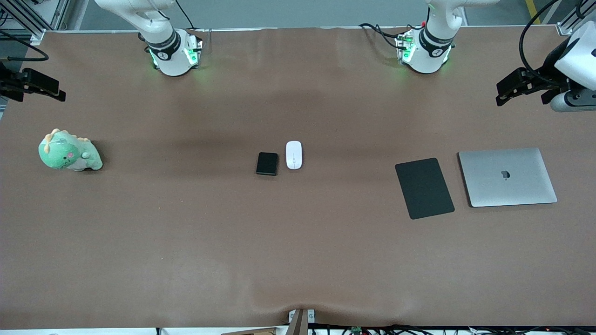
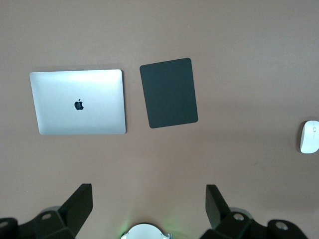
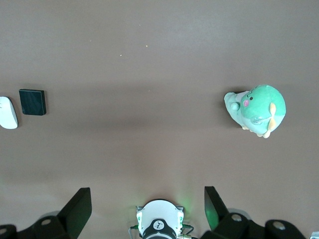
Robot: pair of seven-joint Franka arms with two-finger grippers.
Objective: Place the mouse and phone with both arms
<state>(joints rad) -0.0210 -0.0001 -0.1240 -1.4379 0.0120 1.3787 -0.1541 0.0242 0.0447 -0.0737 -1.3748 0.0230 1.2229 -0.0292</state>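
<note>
The mouse (image 1: 294,155) lies on the table's (image 1: 186,242) middle. The phone (image 1: 267,163) is just beside the mouse, toward the right arm's end. The left gripper (image 2: 148,206) hangs over the table near the laptop (image 1: 507,177), jaws wide apart, holding nothing. The right gripper (image 3: 147,206), well apart from the mouse, is also wide and empty.

Wide table under a smooth brown cloth (image 1: 186,242), cloth flat at the edge nearest the front camera. Grey floor above the table's top edge; aluminium frame posts (image 1: 28,18) at the corners. Even, diffuse light overhead.
</note>
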